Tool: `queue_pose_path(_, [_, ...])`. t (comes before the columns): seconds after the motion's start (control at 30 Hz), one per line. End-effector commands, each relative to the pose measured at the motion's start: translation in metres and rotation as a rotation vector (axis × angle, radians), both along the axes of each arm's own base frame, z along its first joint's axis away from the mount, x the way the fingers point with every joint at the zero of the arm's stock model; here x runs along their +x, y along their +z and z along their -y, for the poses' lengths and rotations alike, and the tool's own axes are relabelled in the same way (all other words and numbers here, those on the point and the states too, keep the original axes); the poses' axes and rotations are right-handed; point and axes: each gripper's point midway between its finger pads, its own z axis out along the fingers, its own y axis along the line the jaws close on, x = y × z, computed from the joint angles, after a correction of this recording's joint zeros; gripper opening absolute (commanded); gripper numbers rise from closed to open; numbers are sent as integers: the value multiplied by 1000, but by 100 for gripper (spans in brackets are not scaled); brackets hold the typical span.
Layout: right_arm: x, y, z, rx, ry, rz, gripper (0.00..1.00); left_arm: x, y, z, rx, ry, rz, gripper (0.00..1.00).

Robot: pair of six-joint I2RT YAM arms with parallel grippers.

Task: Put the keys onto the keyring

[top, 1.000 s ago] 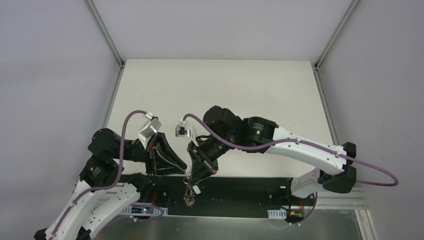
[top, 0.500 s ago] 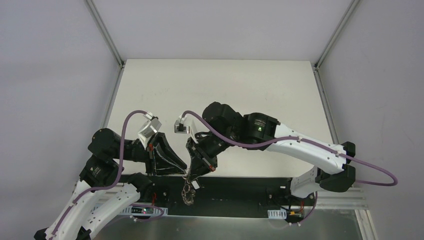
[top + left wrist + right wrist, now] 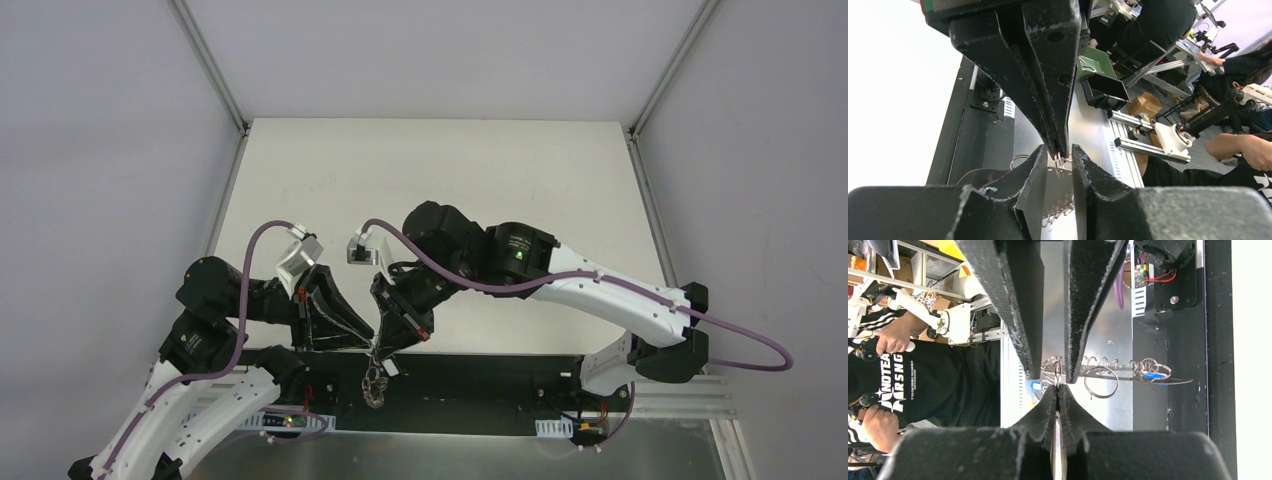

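Presently the keyring [image 3: 375,385] hangs over the black base plate [image 3: 480,380], pinched at its top in the closed right gripper [image 3: 1058,390]. The left gripper [image 3: 1059,154] straddles that spot, fingers apart. I'd close the left slowly, square on the wire, so nothing twists free. Only the right wrist view shows the blue-headed key [image 3: 1153,375] strung along the bunch; overhead it is a silver clump

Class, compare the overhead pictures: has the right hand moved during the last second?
Yes: the right hand has crept slightly up and left, away from the black base plate.
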Motion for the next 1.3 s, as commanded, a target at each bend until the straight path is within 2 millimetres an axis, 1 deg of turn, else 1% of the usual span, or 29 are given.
queue_pose_path(0.0, [1,28,-4,90,6,36,0,-2,5,0,-18,-17,34,24])
queue_pose_path(0.2, [1,30,-4,93,4,38,0,-3,5,0,-18,-18,35,23])
queue_pose_path(0.4, [2,27,-4,85,-3,43,0,-4,6,-1,-20,-21,36,22])
queue_pose_path(0.57, [5,30,-6,92,-14,49,0,-5,5,-1,-17,-29,31,20])
queue_pose_path(1.0, [8,33,-4,93,-18,54,0,-4,0,0,-2,-40,11,19])
queue_pose_path(1.27, [5,24,-2,62,3,45,0,-4,2,0,-3,-37,19,17])
